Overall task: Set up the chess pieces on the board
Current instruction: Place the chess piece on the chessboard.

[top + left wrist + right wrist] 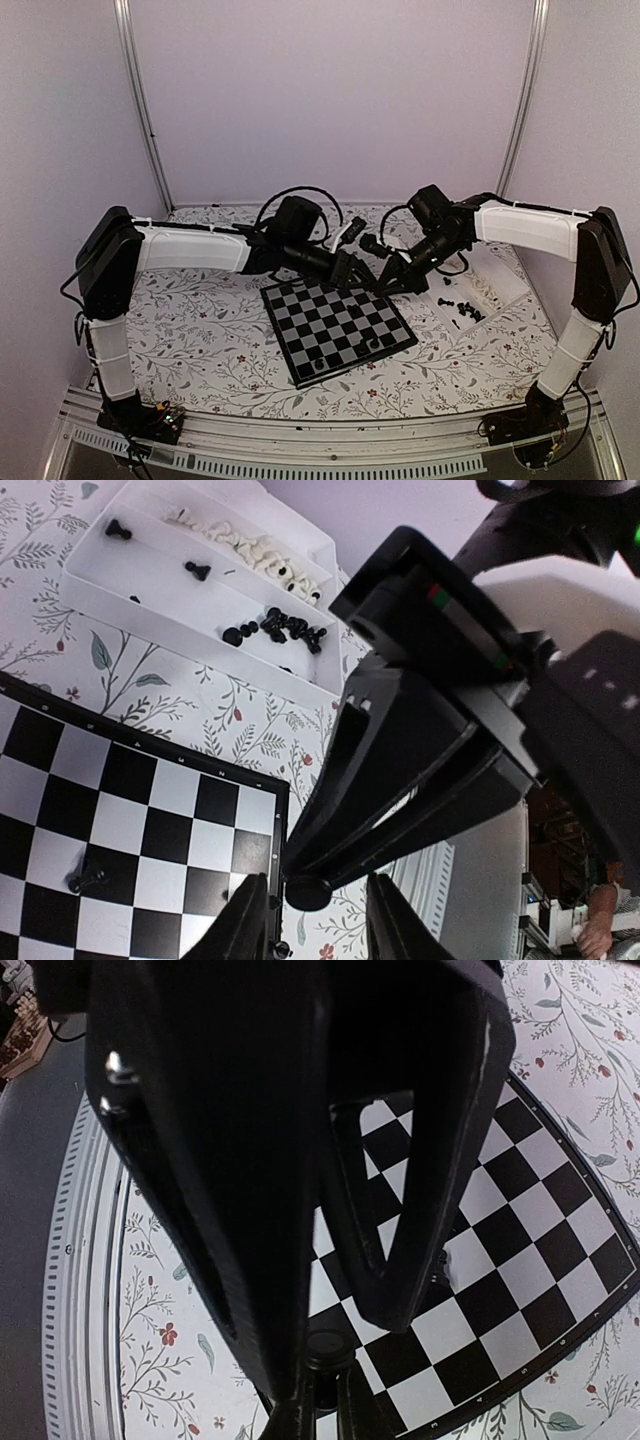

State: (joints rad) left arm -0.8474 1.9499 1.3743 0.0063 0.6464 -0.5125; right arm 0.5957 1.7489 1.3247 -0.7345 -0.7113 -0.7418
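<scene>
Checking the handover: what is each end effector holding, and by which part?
Right end effector pinches a black chess piece at its fingertips; which part, unclear. Left end effector flanks it, not gripping.

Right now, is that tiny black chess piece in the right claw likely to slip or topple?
The black chess piece looks hard and rounded, and only the tips of the right gripper pinch it, so it could twist or slip. Smaller than one square of the board, it is probably light and may tip easily when set down.
</scene>
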